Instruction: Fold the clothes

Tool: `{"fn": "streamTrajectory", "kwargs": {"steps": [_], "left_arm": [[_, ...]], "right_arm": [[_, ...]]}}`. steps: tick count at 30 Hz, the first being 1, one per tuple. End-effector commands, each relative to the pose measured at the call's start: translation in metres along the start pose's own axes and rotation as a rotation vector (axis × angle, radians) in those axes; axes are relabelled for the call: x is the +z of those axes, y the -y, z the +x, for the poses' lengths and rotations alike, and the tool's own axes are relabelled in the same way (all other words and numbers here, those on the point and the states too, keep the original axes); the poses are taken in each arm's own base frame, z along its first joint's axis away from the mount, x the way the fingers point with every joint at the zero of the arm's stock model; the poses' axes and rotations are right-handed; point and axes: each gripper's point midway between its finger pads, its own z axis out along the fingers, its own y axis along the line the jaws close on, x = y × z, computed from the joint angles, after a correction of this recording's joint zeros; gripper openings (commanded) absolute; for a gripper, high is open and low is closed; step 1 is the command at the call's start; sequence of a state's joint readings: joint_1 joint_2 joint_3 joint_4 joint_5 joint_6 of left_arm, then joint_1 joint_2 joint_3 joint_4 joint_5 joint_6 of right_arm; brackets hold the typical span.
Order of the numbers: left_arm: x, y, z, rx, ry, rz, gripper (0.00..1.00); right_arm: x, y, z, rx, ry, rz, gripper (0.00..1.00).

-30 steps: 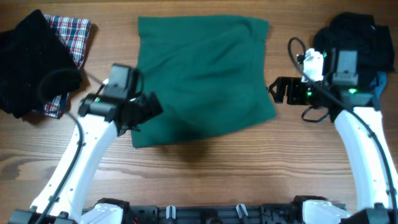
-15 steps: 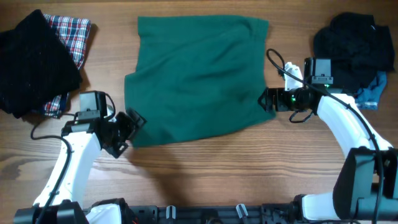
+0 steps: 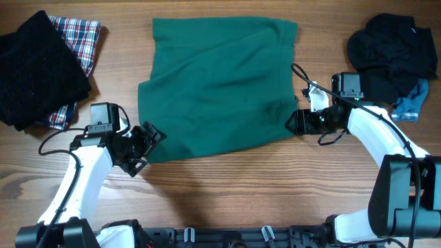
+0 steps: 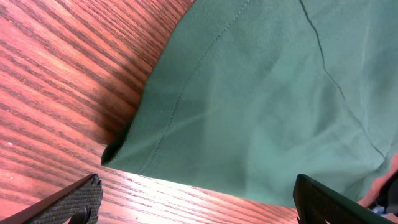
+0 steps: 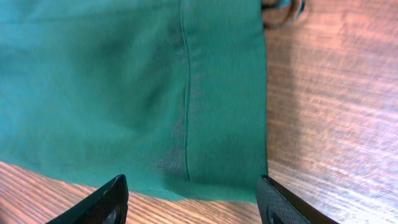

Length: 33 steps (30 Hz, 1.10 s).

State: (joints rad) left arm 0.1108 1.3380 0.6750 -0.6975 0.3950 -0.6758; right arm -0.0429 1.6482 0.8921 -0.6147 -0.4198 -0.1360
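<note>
left hand (image 3: 146,142) spread wide, empty, low | right hand (image 3: 298,122) part open, empty, low

Table (image 3: 227,200): brown wood, grain running left to right.

Far left corner: black garment (image 3: 34,69) lying flat on top of a red, white and blue plaid cloth (image 3: 84,38). The plaid shows at the black garment's right side and again at its near edge.

Far right corner: crumpled black heap (image 3: 393,45). A blue piece (image 3: 412,103) pokes out at its near right side, touching it.

The two piles are well apart, at opposite ends of the table.
</note>
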Motion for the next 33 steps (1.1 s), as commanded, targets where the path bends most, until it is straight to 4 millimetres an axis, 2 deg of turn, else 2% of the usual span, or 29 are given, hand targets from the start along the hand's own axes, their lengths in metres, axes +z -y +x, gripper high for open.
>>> {"fn": "streamTrajectory", "kwargs": {"steps": [1,6,7,11,14,18,22,23,24,25,28,30,32,33], "left_arm": [[0.006,-0.004,0.0,-0.022,-0.016,-0.01,0.97],[0.007,-0.005,0.001,-0.017,-0.022,-0.014,0.96],[0.007,-0.005,0.001,-0.011,-0.022,-0.014,0.96],[0.007,-0.005,0.001,-0.002,-0.022,-0.014,0.95],[0.007,-0.005,0.001,-0.002,-0.022,-0.014,0.93],[0.007,-0.005,0.001,-0.002,-0.022,-0.014,0.81],[0.007,-0.005,0.0,-0.001,-0.019,-0.012,0.69],[0.007,-0.005,0.0,-0.001,-0.018,-0.013,0.64],[0.007,-0.005,-0.001,-0.001,-0.014,-0.017,0.53],[0.007,-0.006,-0.001,-0.001,-0.012,-0.02,0.46],[0.007,-0.007,0.0,-0.004,-0.017,-0.026,0.26],[0.007,-0.008,0.002,-0.007,-0.023,-0.031,0.13],[0.007,-0.01,0.003,-0.01,-0.027,-0.036,0.11],[0.007,-0.012,0.003,-0.011,-0.024,-0.046,0.15]], "right_arm": [[0.005,-0.001,0.002,0.013,-0.005,-0.026,0.66],[0.005,0.014,0.0,0.008,0.0,0.064,0.67],[0.005,0.017,-0.003,0.003,0.013,0.077,0.69],[0.004,0.018,-0.017,0.007,0.066,0.082,0.76],[0.008,0.019,-0.013,0.015,0.049,0.079,0.76],[0.017,0.012,-0.001,0.043,-0.003,0.018,0.56],[0.018,0.005,-0.003,0.066,0.002,-0.026,0.39],[0.017,0.005,-0.002,0.074,0.001,-0.026,0.3],[0.017,0.005,-0.001,0.1,-0.005,-0.026,0.19],[0.017,0.005,0.001,0.132,-0.011,-0.026,0.04],[0.014,0.007,0.003,0.228,-0.016,-0.025,0.04],[0.005,0.005,0.005,0.25,-0.014,-0.025,0.04],[-0.007,0.003,0.004,0.242,0.007,-0.012,0.04],[-0.01,0.002,0.002,0.237,0.017,-0.012,0.04]]}}
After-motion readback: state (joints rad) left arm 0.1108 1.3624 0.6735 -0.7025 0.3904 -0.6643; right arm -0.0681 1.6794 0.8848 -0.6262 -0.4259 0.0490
